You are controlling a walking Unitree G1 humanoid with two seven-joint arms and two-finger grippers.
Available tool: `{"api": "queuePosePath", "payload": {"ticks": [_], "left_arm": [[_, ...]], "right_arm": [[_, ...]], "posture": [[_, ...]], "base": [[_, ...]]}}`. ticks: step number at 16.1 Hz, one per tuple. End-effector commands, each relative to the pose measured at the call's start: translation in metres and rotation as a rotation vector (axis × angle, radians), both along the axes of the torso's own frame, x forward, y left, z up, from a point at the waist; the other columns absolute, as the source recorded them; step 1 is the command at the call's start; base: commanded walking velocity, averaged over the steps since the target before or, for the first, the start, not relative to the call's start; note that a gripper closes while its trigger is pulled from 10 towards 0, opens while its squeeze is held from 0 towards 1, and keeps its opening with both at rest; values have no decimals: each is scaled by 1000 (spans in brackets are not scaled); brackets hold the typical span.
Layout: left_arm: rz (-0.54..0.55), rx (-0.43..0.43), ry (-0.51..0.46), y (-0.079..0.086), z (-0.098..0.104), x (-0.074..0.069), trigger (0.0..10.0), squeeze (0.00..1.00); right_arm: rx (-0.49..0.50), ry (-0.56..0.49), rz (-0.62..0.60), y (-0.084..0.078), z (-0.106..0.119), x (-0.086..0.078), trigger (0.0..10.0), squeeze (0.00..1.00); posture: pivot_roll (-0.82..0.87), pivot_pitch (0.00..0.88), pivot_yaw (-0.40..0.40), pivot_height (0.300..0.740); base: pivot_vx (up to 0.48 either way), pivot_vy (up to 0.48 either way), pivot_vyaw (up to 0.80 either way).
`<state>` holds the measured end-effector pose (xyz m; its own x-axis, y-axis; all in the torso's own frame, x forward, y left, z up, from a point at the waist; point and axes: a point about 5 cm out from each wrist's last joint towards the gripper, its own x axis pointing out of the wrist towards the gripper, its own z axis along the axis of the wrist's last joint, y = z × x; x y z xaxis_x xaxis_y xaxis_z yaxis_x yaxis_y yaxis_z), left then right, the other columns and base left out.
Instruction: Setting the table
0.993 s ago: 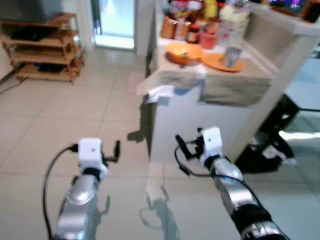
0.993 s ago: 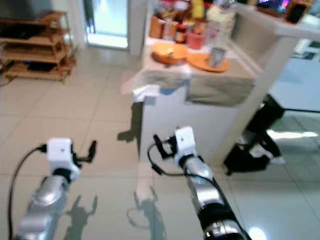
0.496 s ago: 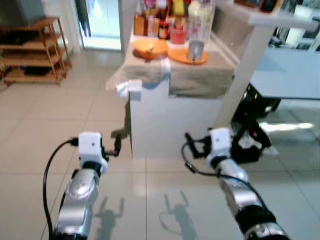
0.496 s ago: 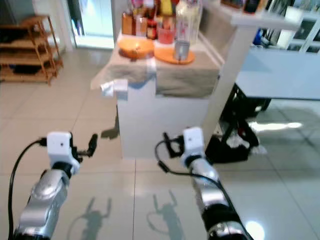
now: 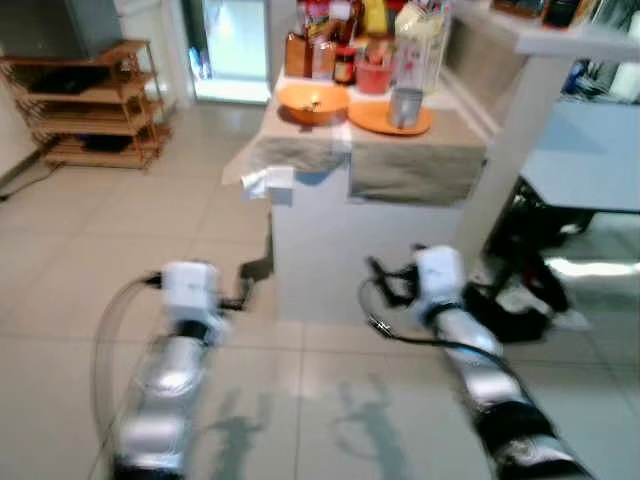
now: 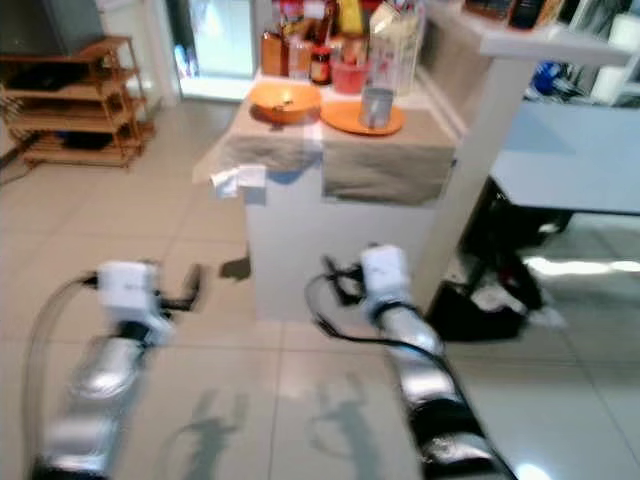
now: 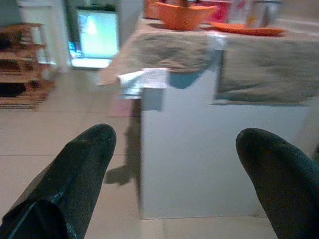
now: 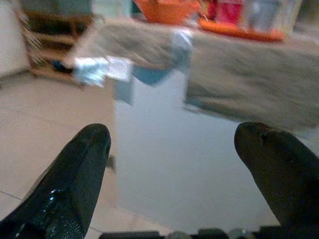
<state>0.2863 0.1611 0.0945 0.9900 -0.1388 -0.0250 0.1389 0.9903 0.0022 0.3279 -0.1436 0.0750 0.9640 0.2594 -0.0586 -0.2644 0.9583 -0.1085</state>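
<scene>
1. White table (image 5: pixel 370 250) ahead, a beige cloth (image 5: pixel 415 170) draped over its top.
2. On the cloth: orange bowl (image 5: pixel 313 101) toward the left, orange plate (image 5: pixel 390 118) just beside it, a metal cup (image 5: pixel 405 105) standing on the plate. Bottles and jars (image 5: pixel 340 45) crowd behind them.
3. Left tool (image 7: pixel 174 174) held at about table-top height, short of the table; fingers (image 7: pixel 82 164) spread wide, nothing between them.
4. Right tool (image 8: pixel 179 169) likewise facing the table's side, fingers (image 8: pixel 75 169) wide apart, empty.
5. Wooden shelf (image 5: pixel 95 105) stands far left by the wall.
6. Head views blurred, left arm most.
</scene>
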Motion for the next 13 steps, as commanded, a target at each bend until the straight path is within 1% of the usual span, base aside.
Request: {"api": "queuePosePath", "payload": {"ticks": [1, 6, 10, 13], "left_arm": [[-10, 30, -43, 2, 11, 3, 10000, 0], [-35, 23, -62, -3, 14, 3, 10000, 0], [-67, 37, -78, -10, 17, 3, 10000, 0], [-74, 44, -78, -11, 17, 3, 10000, 0]], "right_arm": [[14, -27, 19, 10, 7, 4, 10000, 0], [15, -33, 20, 13, 8, 5, 10000, 0], [19, -54, 17, 15, 16, 11, 10000, 0], [19, -62, 17, 16, 19, 13, 10000, 0]], "posture": [[61, 0, -43, 740], [62, 0, -42, 740], [64, 0, -44, 740], [65, 0, -42, 740]], "base": [[480, 0, 0], [480, 0, 0], [480, 0, 0], [480, 0, 0]]}}
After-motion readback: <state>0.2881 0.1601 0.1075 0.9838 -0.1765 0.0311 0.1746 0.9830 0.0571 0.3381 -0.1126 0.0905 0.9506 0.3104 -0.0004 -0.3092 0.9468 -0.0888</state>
